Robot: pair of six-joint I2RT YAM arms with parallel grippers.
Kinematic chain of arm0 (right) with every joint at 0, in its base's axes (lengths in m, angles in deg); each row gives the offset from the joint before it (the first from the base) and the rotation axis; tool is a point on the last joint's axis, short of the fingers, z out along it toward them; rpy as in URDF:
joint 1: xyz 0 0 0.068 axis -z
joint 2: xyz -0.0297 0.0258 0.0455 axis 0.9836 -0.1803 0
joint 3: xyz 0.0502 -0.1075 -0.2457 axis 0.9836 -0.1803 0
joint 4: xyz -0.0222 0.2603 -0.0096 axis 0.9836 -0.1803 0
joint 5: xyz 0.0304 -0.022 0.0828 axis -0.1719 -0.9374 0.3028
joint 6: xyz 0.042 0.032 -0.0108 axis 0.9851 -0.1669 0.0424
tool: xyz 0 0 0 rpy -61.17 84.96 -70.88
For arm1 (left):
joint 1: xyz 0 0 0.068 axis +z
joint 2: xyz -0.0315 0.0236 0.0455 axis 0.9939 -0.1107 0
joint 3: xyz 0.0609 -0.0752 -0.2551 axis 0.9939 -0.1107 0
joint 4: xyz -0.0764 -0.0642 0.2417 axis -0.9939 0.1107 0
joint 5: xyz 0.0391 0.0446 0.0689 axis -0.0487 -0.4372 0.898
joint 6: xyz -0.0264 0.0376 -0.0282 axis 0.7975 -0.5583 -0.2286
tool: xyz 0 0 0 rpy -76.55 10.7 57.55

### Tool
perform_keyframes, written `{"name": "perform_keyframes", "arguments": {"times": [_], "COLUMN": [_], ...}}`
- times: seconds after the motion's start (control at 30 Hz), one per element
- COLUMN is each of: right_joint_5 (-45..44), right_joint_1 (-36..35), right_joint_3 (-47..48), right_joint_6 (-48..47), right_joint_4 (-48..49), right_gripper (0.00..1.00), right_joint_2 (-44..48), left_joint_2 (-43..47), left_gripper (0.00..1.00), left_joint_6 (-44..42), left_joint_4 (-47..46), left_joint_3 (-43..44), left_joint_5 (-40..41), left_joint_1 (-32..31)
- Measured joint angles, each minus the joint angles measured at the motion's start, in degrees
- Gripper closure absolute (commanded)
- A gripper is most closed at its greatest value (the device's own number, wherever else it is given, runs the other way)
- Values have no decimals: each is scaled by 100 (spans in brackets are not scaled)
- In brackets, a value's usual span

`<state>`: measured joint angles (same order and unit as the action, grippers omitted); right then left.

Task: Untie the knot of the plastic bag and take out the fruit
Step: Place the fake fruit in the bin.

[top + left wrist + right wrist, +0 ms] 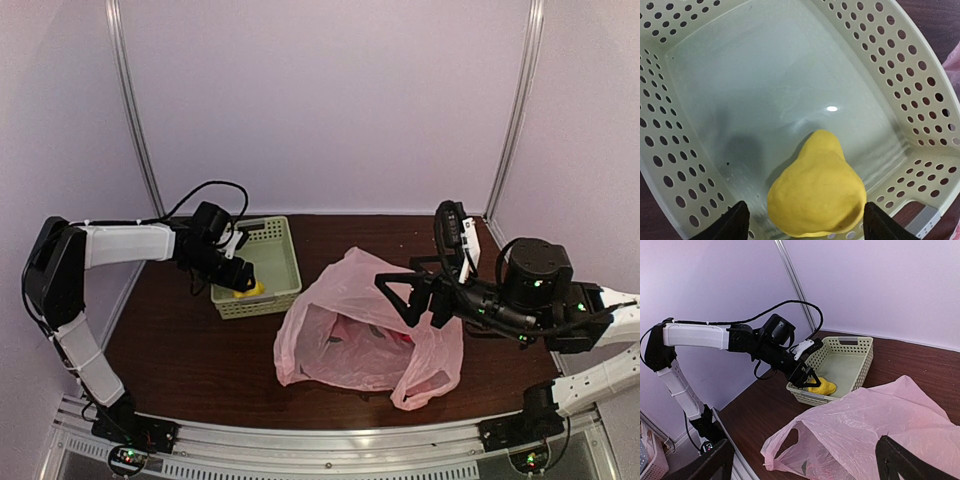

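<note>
On the left side of the dark brown table (180,350), the left arm reaches over a pale green basket (285,255) with perforated walls. The left gripper (243,282) points down into the basket's near corner with its fingers (737,222) spread apart, one on each side of a yellow pear-shaped fruit (815,195). That fruit lies on the basket floor with its narrow end toward the middle; the fingers sit close beside it, not clamped on it.

Just right of the basket, at the table's centre, the plastic bag (350,320) lies crumpled and pink, its mouth gaping toward the near left. Reddish and dark shapes show through its skin, too blurred to tell apart.

Further right, the right gripper (415,300) hovers above the bag's far right part, its jaws wide apart and holding nothing.
</note>
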<state>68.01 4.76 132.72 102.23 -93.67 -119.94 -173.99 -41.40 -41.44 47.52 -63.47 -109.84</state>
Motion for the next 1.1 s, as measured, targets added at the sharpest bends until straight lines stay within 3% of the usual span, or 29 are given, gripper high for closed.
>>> {"name": "perform_keyframes", "arguments": {"times": [0.33,0.53,0.9,1.1], "right_joint_5": [-17,-22,105,144], "right_joint_1": [0,0,-144,-404], "right_joint_3": [0,0,2,-70], "right_joint_6": [4,31,74,186], "right_joint_4": [-2,-39,-328,-339], "right_gripper": [0,0,9,14], "right_joint_2": [0,-4,-450,-688], "left_joint_2": [0,157,2337,3467], "left_gripper": [19,14,9,8], "left_joint_6": [-9,-24,-181,-140], "left_joint_4": [9,59,66,-138], "left_joint_3": [2,7,-136,-964], "left_joint_5": [-42,-168,-761,-1510], "left_joint_1": [0,0,-57,-726]}}
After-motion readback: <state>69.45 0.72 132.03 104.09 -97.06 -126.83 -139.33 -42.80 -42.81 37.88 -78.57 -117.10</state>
